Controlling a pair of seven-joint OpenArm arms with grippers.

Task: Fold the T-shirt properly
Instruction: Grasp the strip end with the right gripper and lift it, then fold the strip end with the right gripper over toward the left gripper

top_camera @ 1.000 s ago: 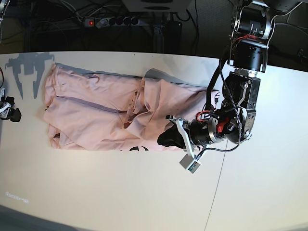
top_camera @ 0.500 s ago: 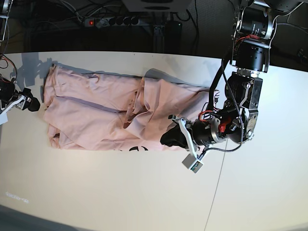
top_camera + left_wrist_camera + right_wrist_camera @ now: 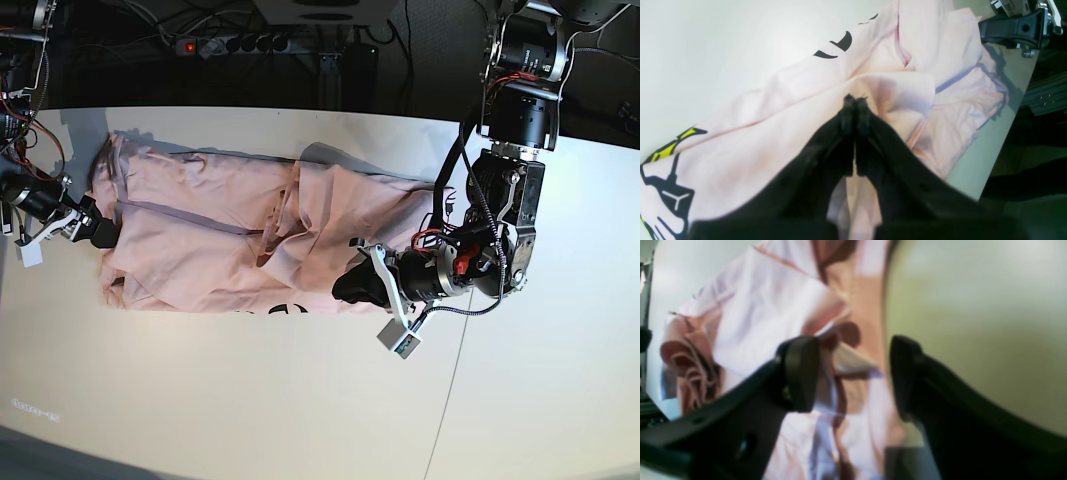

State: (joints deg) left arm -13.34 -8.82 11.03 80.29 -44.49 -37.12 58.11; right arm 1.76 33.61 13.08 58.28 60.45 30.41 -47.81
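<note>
The pale pink T-shirt (image 3: 200, 240) lies crumpled across the white table, with black lettering (image 3: 285, 311) showing at its front edge. My left gripper (image 3: 345, 285) is above the shirt's right part. In the left wrist view the left gripper (image 3: 855, 100) is shut. My right gripper (image 3: 97, 232) is at the shirt's left edge. In the right wrist view the right gripper (image 3: 853, 373) is open, its jaws straddling a folded edge of the shirt (image 3: 766, 306).
The table (image 3: 250, 400) extends in front of the shirt, with a seam line at the right. A power strip (image 3: 230, 44) and cables lie behind the back edge. The right gripper's body shows at the top right of the left wrist view (image 3: 1017, 26).
My right gripper has moved in from the table's left edge to the shirt's left edge. My left gripper has stayed in place above the shirt.
</note>
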